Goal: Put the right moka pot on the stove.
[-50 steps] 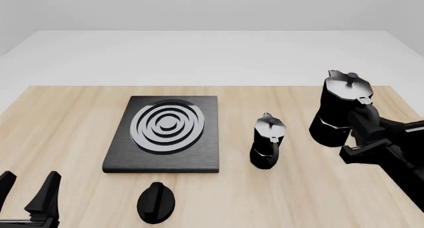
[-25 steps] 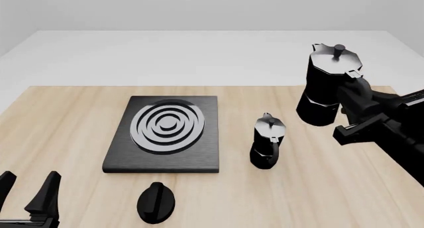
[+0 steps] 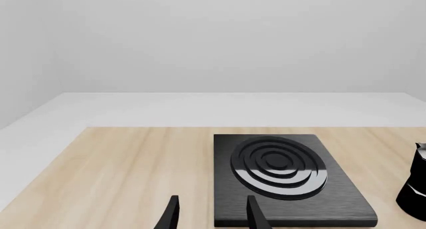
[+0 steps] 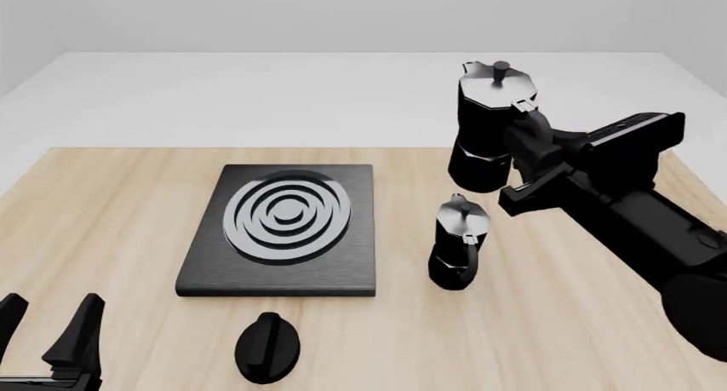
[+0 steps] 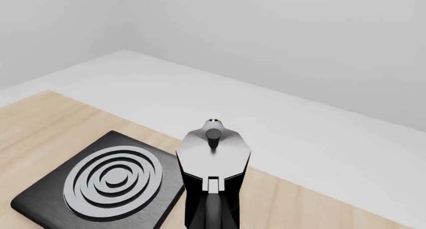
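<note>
The right moka pot point(image 4: 489, 127), black and faceted with a silver lid and knob, hangs in the air above the table's far right part. My right gripper point(image 4: 530, 142) is shut on its side handle. In the right wrist view the pot point(image 5: 213, 164) fills the centre, upright, with the stove point(image 5: 47, 201) below and beside it. The stove point(image 4: 357, 238), a flat black slab with silver rings, lies left of the pot with nothing on it. My left gripper point(image 4: 51, 340) stands open at the near left corner; in its own view its fingers point(image 3: 171, 216) point at the stove point(image 3: 332, 189).
A second, smaller-looking moka pot point(image 4: 459, 242) stands on the table right of the stove, below the lifted pot; it shows at the edge of the left wrist view point(image 3: 416, 189). A black round knob point(image 4: 268, 347) lies in front of the stove.
My right arm has carried the pot up and to the left, from the table's right edge to above the standing pot. The left arm has not moved.
</note>
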`<state>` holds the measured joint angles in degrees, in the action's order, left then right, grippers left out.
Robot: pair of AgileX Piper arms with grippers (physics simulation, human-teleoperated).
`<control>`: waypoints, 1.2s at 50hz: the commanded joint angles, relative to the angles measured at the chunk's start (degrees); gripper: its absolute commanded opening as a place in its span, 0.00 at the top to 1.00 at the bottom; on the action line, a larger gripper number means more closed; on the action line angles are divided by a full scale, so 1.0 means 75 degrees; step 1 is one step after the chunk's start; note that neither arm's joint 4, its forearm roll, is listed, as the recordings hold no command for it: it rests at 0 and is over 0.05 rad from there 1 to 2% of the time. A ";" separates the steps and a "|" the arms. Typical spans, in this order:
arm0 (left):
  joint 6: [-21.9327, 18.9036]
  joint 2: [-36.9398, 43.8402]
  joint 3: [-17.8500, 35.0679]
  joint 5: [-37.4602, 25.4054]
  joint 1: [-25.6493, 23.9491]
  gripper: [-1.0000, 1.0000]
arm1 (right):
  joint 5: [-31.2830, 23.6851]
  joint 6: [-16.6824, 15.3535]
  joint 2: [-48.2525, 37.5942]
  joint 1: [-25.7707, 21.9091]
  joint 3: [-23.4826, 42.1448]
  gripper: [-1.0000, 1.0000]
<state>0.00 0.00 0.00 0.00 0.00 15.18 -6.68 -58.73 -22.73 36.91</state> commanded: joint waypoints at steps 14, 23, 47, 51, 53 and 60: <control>0.0000 0.0000 0.0000 0.0000 0.0000 0.00 | 0.1596 -0.0165 -0.2244 -0.1050 0.1057 1.00; 0.0000 0.0000 0.0000 0.0000 0.0000 0.00 | 0.2028 -0.0050 -0.2927 -0.1354 0.1351 1.00; 0.0000 0.0000 0.0000 0.0000 0.0000 0.00 | 0.2961 0.0377 -0.4505 -0.2043 0.2123 1.00; 0.0000 0.0000 0.0000 0.0000 0.0000 0.00 | 0.3076 0.0404 -0.4843 -0.2159 0.2337 1.00; 0.0000 0.0000 0.0000 0.0000 0.0000 0.00 | 0.3116 0.0399 -0.5006 -0.2192 0.2452 1.00; 0.0000 0.0000 0.0000 0.0000 0.0000 0.00 | 0.3193 0.0501 -0.5446 -0.2290 0.2825 1.00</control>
<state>0.00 0.00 0.00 0.00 0.00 37.08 -3.90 -95.79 -38.50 53.26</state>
